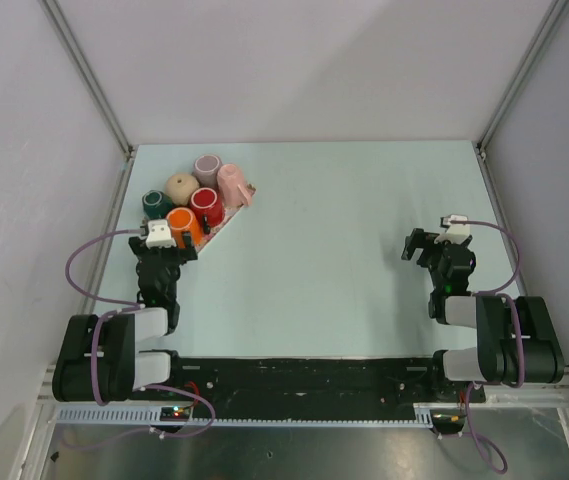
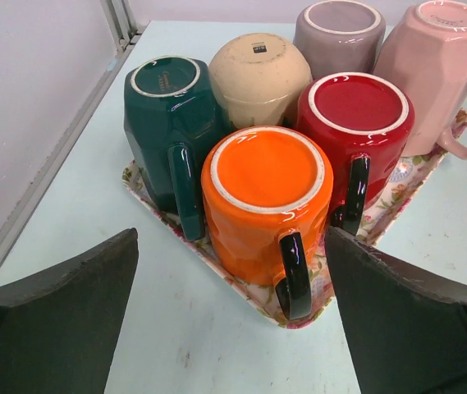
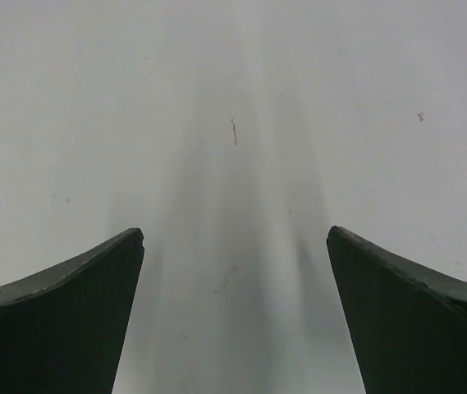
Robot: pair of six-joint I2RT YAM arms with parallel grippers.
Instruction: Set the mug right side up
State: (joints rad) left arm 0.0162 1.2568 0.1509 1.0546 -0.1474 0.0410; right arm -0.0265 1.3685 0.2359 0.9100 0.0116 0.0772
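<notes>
Several mugs stand upside down on a floral tray point(image 2: 241, 286) at the table's back left. The orange mug point(image 2: 266, 189) point(image 1: 182, 222) is nearest, its black handle facing my left gripper point(image 2: 231, 246) point(image 1: 167, 248). That gripper is open and just short of the tray, with the orange mug lined up between its fingers but untouched. Behind it are a dark green mug point(image 2: 167, 107), a red mug point(image 2: 356, 107), a beige mug point(image 2: 258, 70), a mauve mug point(image 2: 340, 29) and a pink mug point(image 2: 438, 57). My right gripper point(image 3: 235, 234) point(image 1: 426, 248) hangs open over bare table at the right.
The tray point(image 1: 228, 224) lies close to the left wall and its metal frame rail point(image 1: 114, 205). The mugs are packed tightly against each other. The pale table surface point(image 1: 344, 250) stretches between the two arms.
</notes>
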